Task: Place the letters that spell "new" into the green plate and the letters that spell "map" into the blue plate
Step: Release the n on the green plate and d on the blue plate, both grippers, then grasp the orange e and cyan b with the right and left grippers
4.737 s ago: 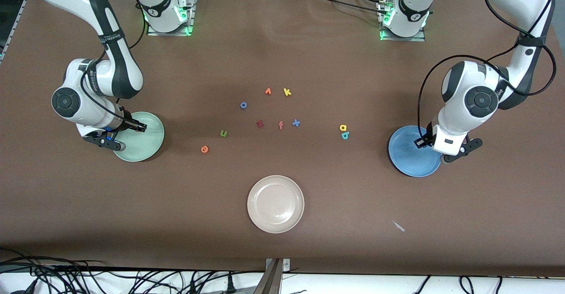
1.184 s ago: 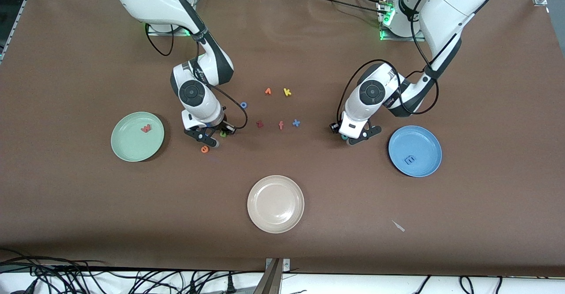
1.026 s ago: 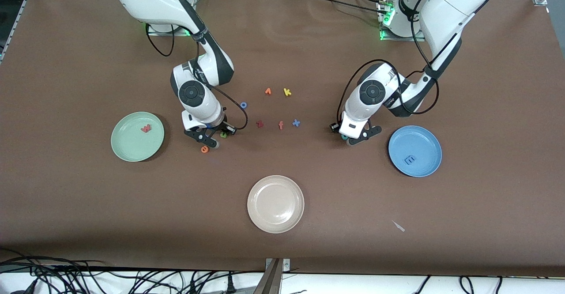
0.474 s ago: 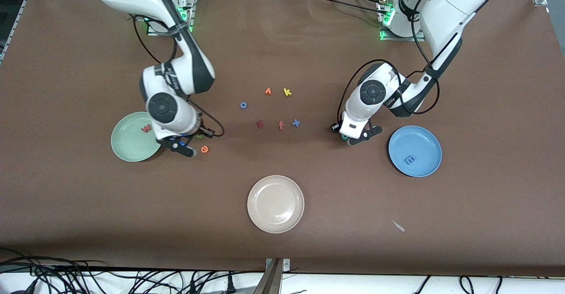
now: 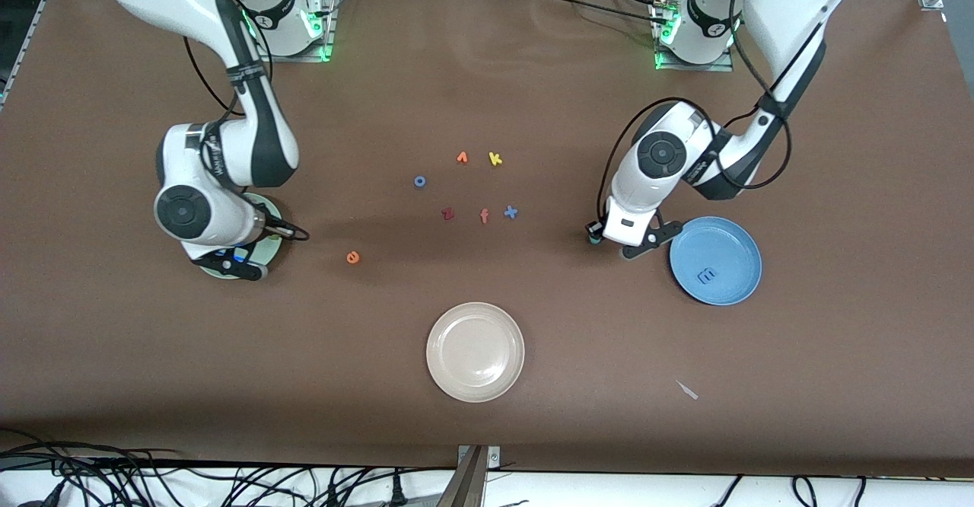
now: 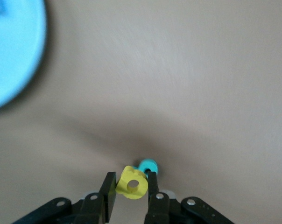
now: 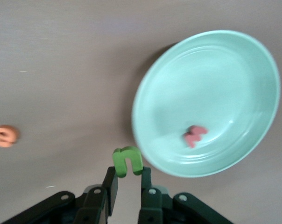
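My right gripper is shut on the green n, held just over the rim of the green plate. In that plate lies the pink w. In the front view the right arm covers most of the green plate. The orange e lies on the table beside it. My left gripper is shut on the yellow a, low over the table next to the blue plate. Right beside the a, the teal p lies on the table. A blue m rests in the blue plate.
Mid-table lie a blue o, an orange v-like letter, a yellow k, a red z, a salmon f and a blue x. A cream plate sits nearer the camera, and a small scrap lies beside it.
The right arm lifted the green n off the table and carried it to the green plate's rim. The left gripper closed on the yellow a and shifted slightly toward the blue plate.
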You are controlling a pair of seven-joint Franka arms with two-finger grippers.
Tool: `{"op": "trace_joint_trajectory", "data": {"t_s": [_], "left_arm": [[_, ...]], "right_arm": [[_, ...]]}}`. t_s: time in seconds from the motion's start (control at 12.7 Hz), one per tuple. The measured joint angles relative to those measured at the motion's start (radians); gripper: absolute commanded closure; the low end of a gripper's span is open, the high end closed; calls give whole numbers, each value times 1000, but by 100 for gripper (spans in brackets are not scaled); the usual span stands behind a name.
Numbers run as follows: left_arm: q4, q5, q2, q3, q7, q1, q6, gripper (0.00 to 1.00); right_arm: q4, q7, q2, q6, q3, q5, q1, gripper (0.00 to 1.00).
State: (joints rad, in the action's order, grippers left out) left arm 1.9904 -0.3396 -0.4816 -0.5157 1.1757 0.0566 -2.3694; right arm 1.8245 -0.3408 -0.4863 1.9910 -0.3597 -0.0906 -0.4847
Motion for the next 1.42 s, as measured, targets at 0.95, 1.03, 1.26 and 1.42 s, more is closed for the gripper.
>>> {"op": "trace_joint_trajectory", "data": {"t_s": [0.95,1.03,1.26,1.42], "left_arm": [[-3,-3,-3,12,-413,321,70,65],[-3,-14,-18,15,-432,334,67,44],[-8,-41,-54,20,-441,341,58,0],[-12,-41,-55,18,-441,340,57,0]], "right_arm": [[-36,72,-37,7,41,-49,76,0],[-42,58,-37,18,57,-84,72,0],[-42,30,-46,98,84,-152,48,0],[-41,-38,-65,167,88,-164,10,0]]}}
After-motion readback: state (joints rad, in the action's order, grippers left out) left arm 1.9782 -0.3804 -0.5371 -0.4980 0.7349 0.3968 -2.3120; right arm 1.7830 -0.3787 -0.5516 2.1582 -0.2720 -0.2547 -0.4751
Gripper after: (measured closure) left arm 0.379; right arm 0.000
